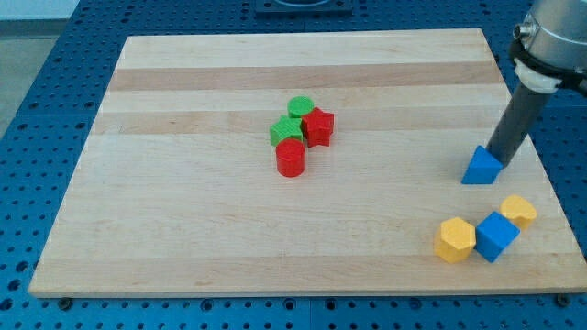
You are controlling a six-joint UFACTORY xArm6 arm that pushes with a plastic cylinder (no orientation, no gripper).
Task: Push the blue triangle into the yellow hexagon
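Note:
The blue triangle (481,167) lies near the board's right edge. The yellow hexagon (455,239) lies below it, at the lower right of the board. My tip (501,161) rests just to the right of the blue triangle's top, touching it or nearly so. The dark rod rises from there toward the view's top right.
A blue cube (496,236) sits just right of the yellow hexagon, with a yellow block (519,211) at its upper right. Near the board's middle are a green cylinder (300,107), a green block (286,131), a red star-like block (318,126) and a red cylinder (291,158). The board's right edge (541,165) is close to my tip.

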